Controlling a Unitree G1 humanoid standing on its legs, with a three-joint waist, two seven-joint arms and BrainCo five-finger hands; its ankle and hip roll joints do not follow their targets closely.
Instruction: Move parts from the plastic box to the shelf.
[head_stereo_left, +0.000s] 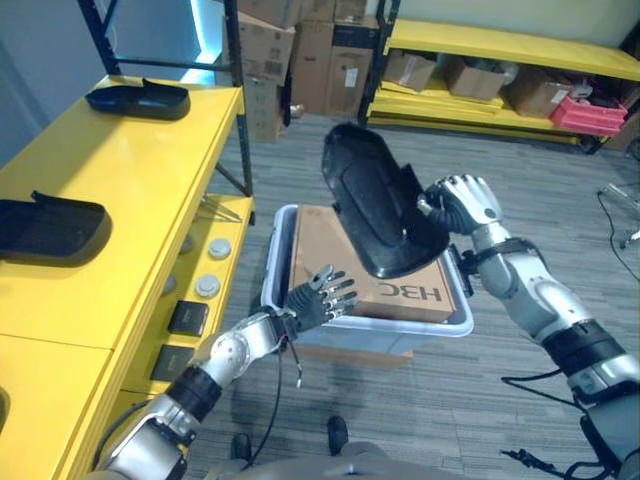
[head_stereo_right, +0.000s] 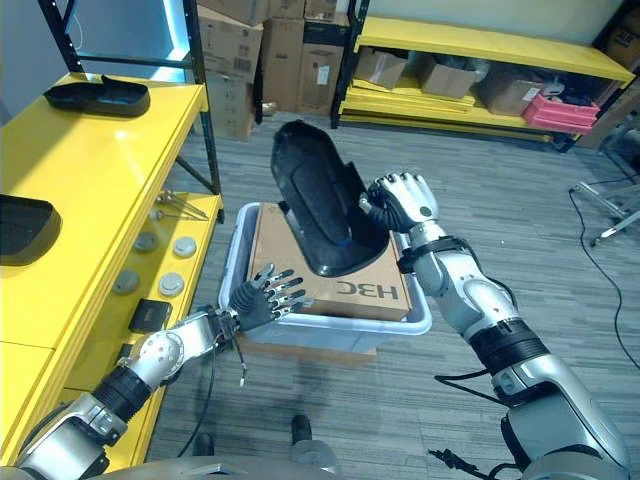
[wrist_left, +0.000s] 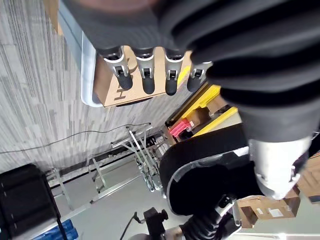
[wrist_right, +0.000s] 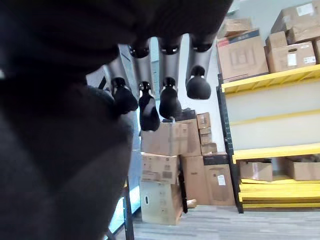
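Observation:
My right hand (head_stereo_left: 462, 203) is shut on the edge of a large black moulded part (head_stereo_left: 375, 200), holding it tilted in the air above the pale plastic box (head_stereo_left: 283, 228). A brown cardboard box sits inside the plastic box. My left hand (head_stereo_left: 318, 297) is open, fingers spread, at the box's near left rim. The black part (wrist_left: 210, 175) also shows in the left wrist view and, very close, as the dark part (wrist_right: 60, 165) in the right wrist view. Two similar black parts (head_stereo_left: 138, 98) (head_stereo_left: 50, 228) lie on the yellow shelf (head_stereo_left: 130, 200) to the left.
The yellow shelf's lower level holds round grey discs (head_stereo_left: 208, 285) and small dark plates (head_stereo_left: 187, 317). Cardboard boxes (head_stereo_left: 320, 55) stand at the back, next to a second yellow rack (head_stereo_left: 500, 45) with a red crate (head_stereo_left: 588, 113). Grey carpet lies to the right of the box.

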